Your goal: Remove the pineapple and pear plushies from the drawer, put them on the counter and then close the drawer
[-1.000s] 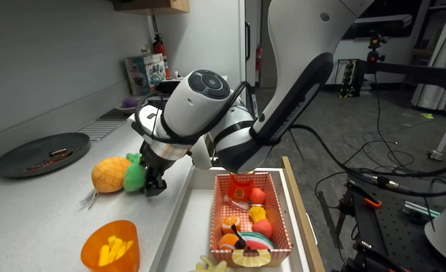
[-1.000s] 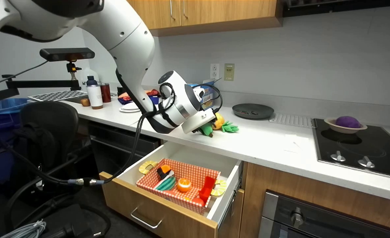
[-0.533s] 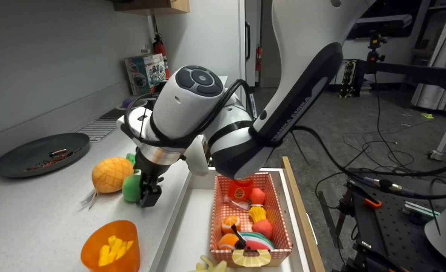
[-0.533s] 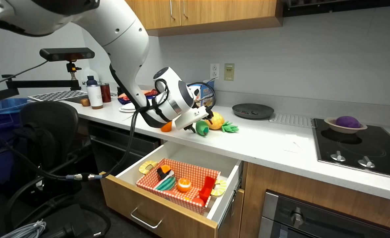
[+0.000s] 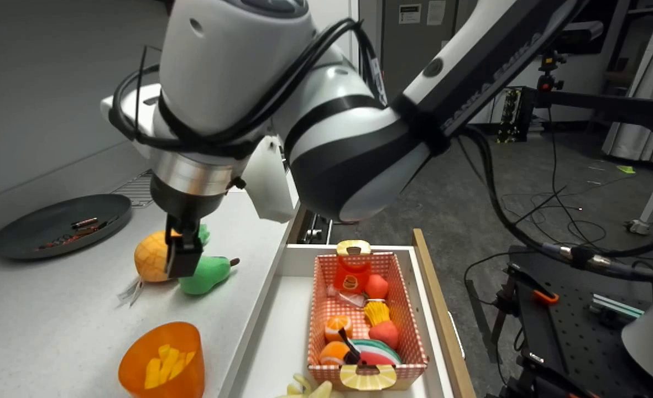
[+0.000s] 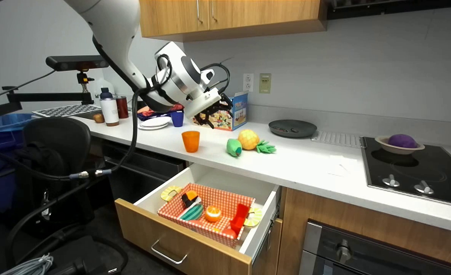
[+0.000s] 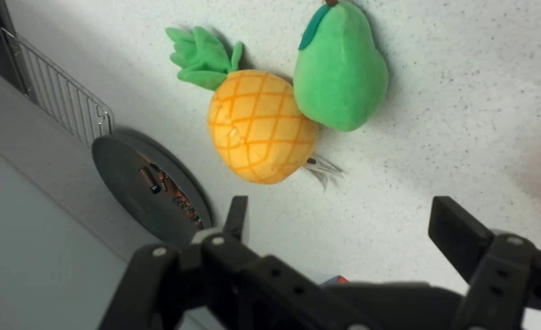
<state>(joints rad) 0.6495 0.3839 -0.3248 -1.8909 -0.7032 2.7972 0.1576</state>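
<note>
The yellow pineapple plushie (image 5: 152, 257) with green leaves lies on the white counter, and it also shows in an exterior view (image 6: 249, 139) and the wrist view (image 7: 261, 128). The green pear plushie (image 5: 209, 275) lies against it on the counter, also in an exterior view (image 6: 233, 147) and the wrist view (image 7: 341, 68). My gripper (image 7: 341, 215) is open and empty, its fingers wide apart above the counter. In an exterior view the gripper (image 6: 214, 114) is up and to the left of both plushies. The drawer (image 6: 183, 240) is pulled open.
A red-checked basket (image 5: 414, 326) of toy food sits in the drawer. An orange cup (image 6: 191, 141) stands on the counter near the pear. A dark pan (image 6: 292, 126), a wire rack (image 6: 338, 138) and a box (image 6: 240, 110) are further back. A cooktop (image 6: 382, 164) is at the right.
The gripper was at the pear a second ago and has let it go. It has risen and moved away. The pear now lies free beside the pineapple; the drawer has not moved.
</note>
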